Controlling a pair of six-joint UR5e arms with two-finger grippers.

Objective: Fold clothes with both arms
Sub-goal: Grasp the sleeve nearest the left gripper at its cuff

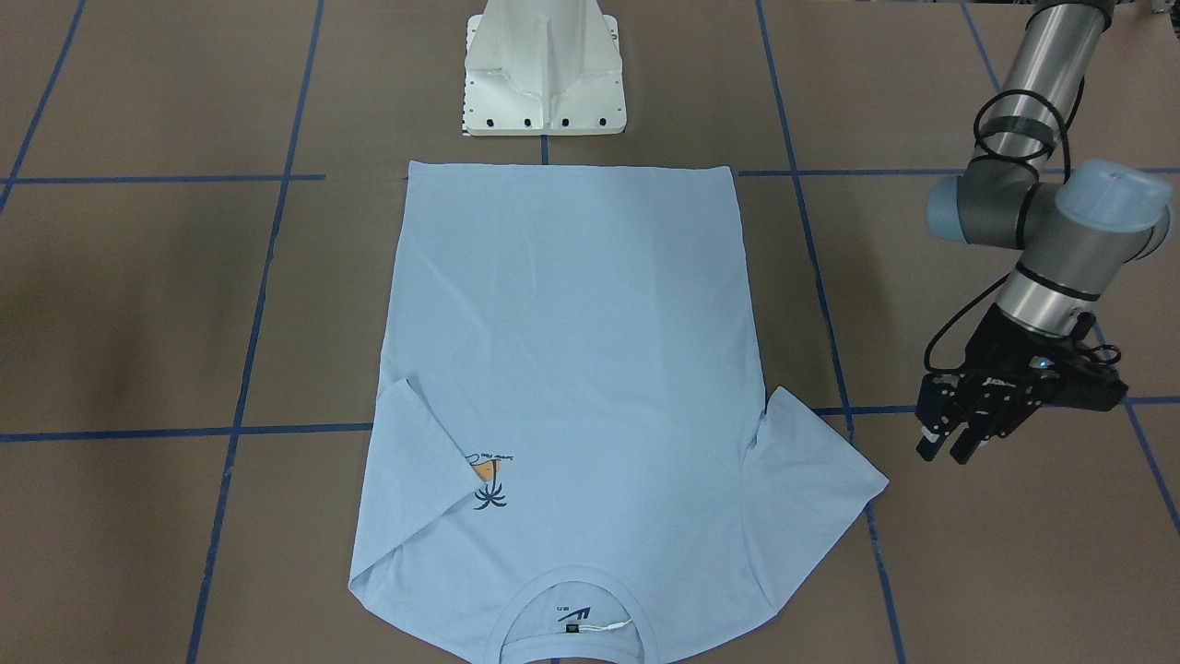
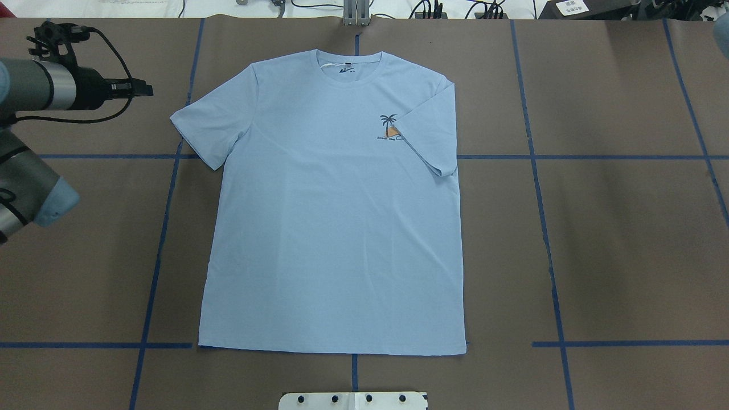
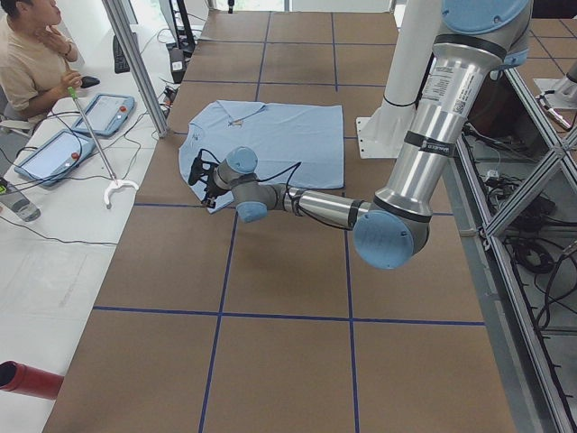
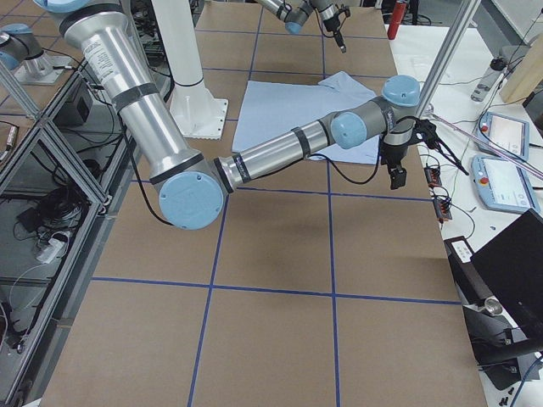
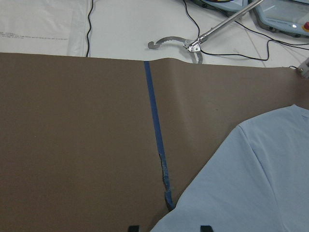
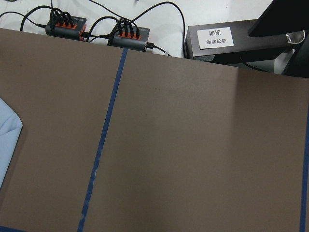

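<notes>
One light blue T-shirt (image 1: 572, 350) is lying flat and face up on the brown table (image 1: 138, 304), its collar (image 1: 576, 586) at the bottom edge of the front-facing frame. The lower-left sleeve (image 1: 415, 461) is lying folded inward, touching the palm print (image 1: 490, 480), and the lower-right sleeve (image 1: 811, 480) is spreading outward. At mid-right, the left gripper (image 1: 942, 454) is hovering near that spread sleeve but apart from it, its fingers parted and holding nothing. The right gripper (image 4: 397, 176) is showing only in the right side view, so I cannot tell how far open it is. One white pedestal (image 1: 544, 74) is standing at top centre.

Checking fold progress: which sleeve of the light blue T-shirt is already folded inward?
The sleeve beside the orange-and-dark palm print, folded over the chest; the opposite sleeve spreads flat on the brown table.
</notes>
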